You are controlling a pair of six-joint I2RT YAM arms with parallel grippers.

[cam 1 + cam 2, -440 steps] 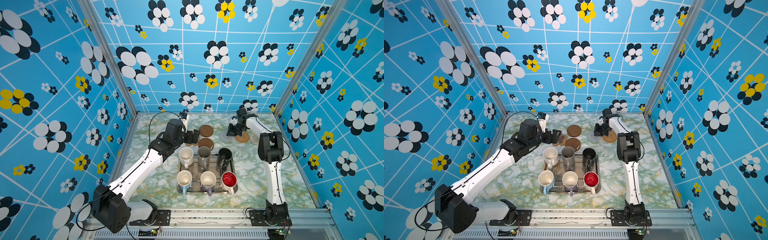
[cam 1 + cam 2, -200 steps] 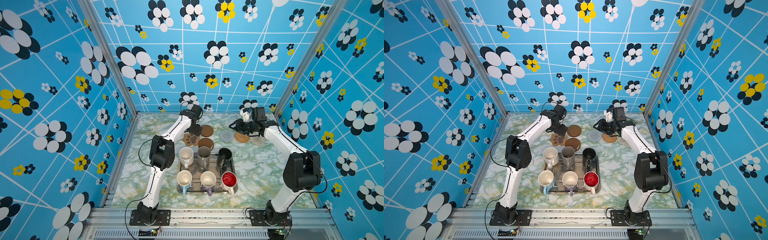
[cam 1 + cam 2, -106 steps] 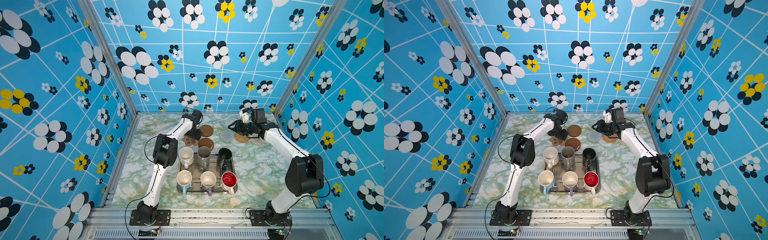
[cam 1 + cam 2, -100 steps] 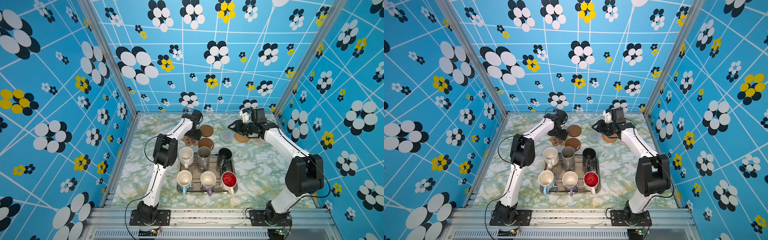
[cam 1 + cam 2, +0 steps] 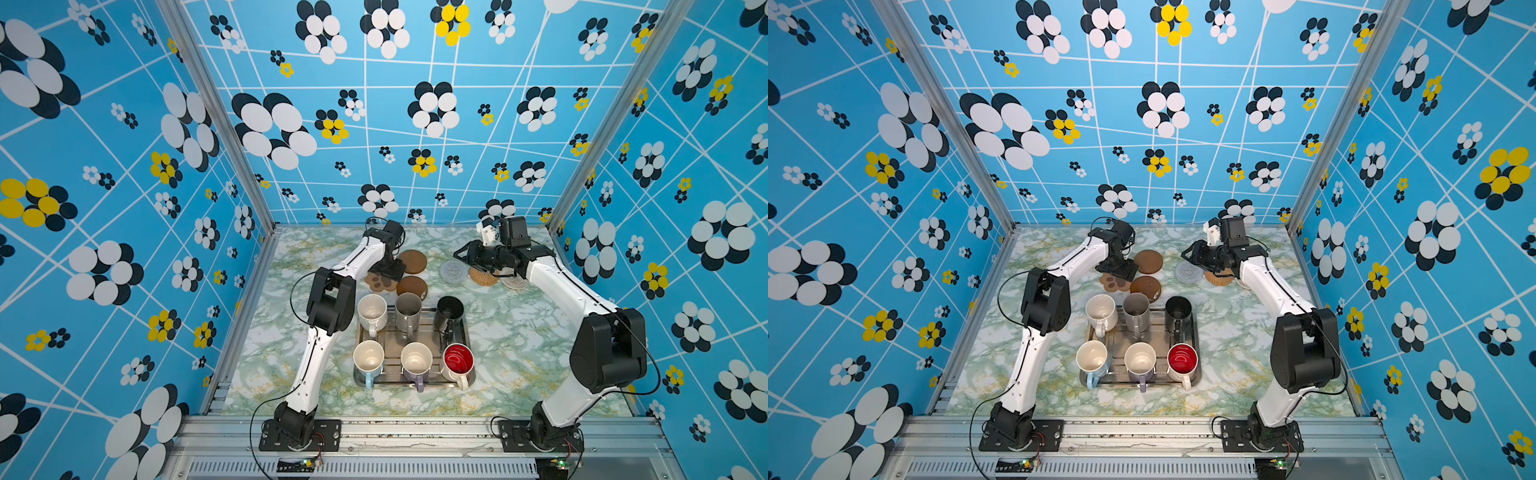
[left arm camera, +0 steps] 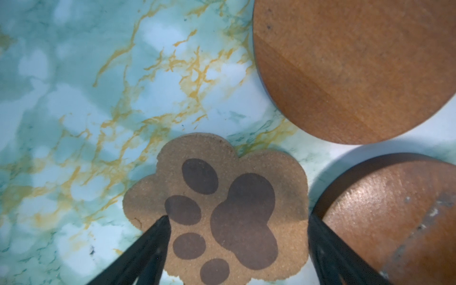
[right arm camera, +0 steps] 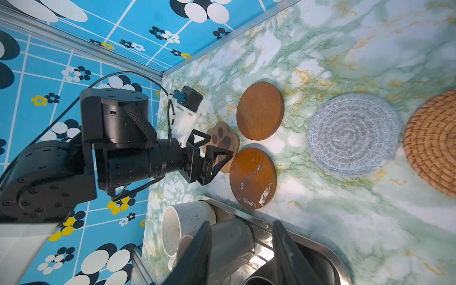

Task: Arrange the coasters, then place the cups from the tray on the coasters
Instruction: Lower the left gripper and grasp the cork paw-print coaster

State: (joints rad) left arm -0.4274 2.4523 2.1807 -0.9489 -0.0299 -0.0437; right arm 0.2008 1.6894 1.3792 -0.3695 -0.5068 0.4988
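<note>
**Left claw** (image 6: 237, 219): fingers spread, straddling the brown paw-shaped coaster (image 6: 222, 209). The coaster lies flat on the green-and-white marbled worktop (image 5: 519, 340), directly beneath the claw.

- 1 fingertip (image 6: 160, 229) overlaps the coaster's toe side.
- The other fingertip sits at the opposite edge, just beside the nearer round brown wooden disc (image 5: 411, 286).
- The coaster is about as broad as it is long, so no long axis governs the grip.
- The left arm is the nearer arm.

**Right claw** (image 7: 241, 222): fingers partly apart, holding nothing. It hovers near the grey-white woven round coaster (image 5: 453, 271) and the tan rattan round coaster (image 5: 482, 276).

**Remaining items:** all 6 handled mugs (image 5: 408, 309) stand in the silver metal tray (image 5: 415, 384). Blue flower-patterned walls enclose 3 sides.
</note>
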